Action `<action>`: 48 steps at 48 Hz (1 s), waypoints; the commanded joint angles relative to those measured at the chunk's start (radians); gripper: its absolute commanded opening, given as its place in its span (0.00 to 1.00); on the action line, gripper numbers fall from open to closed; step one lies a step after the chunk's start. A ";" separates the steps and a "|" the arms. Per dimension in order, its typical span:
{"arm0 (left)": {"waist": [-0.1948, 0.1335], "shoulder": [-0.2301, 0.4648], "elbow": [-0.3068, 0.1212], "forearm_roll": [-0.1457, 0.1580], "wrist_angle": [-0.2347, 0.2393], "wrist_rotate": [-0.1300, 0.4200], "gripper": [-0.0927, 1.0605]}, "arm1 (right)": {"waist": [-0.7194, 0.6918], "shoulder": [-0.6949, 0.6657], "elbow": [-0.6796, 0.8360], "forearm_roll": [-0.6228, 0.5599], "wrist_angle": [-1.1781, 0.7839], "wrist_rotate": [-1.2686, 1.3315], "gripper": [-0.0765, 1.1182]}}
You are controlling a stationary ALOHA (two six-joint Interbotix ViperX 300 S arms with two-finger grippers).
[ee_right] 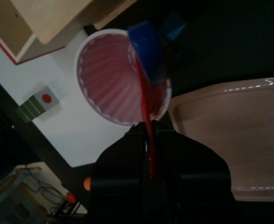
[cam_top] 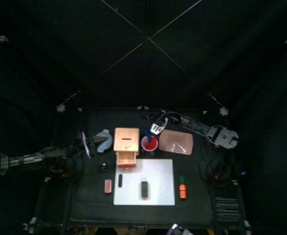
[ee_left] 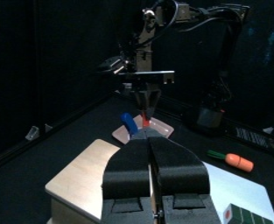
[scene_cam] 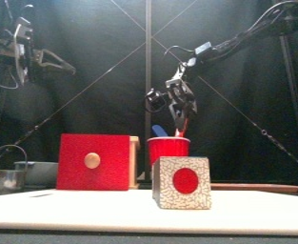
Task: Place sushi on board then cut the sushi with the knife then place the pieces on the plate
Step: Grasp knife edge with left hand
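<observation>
**Knife pick-up at the cup, sushi waiting on the board**

Black table (cam_top: pixel 91 207) inside a black-curtained booth. Nearest the front edge lies the white board (cam_top: pixel 161 170), and the dark sushi (cam_top: pixel 147 189) rests whole on its front part. From the front, its end shows a red centre in pale rice. An orange toy (cam_top: pixel 180 189) lies at the board's right edge, and a reddish toy (cam_top: pixel 106 185) lies on the table just left of the board.

Behind the board stand, from left to right, a blue-grey bowl (scene_cam: pixel 24 174), a wooden box (cam_top: pixel 129 140) with a red front, a red cup (scene_cam: pixel 169 148) and the pink tray (cam_top: pixel 176 142), which is empty.

The right gripper (scene_cam: pixel 179 109) hangs directly above the cup. Its jaws are closed on the handle of the red knife (ee_right: pixel 144 131), whose lower part is inside the cup beside the blue knife (ee_right: pixel 151 48). The left gripper (ee_left: pixel 152 145) is raised over the table's left side, to the left of the box. Its jaws are pressed together and hold nothing.

Judged stage: the first step looks complete, since the sushi is already on the board. The step in hand is fetching the knife, so no cutting has begun.

The next move calls for a straight lift until the blade clears the cup's rim, without dragging the blue knife or tipping the cup. The knife then has to travel forward over the board and line up with a seam between the sushi's blocks. The left gripper may be needed to steady the roll.
</observation>
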 commanded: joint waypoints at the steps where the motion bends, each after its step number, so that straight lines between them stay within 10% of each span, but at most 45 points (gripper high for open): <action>1: 0.006 0.005 -0.012 -0.002 -0.008 -0.002 0.15 | 0.014 -0.064 -0.025 0.021 0.008 -0.002 0.33; 30: 0.008 0.003 -0.017 0.000 -0.008 0.002 0.14 | 0.020 -0.267 -0.124 -0.181 0.055 -0.008 0.33; 48: 0.011 0.005 -0.057 0.028 -0.008 0.003 0.15 | 0.083 -0.509 0.087 -0.058 -0.218 -0.029 0.33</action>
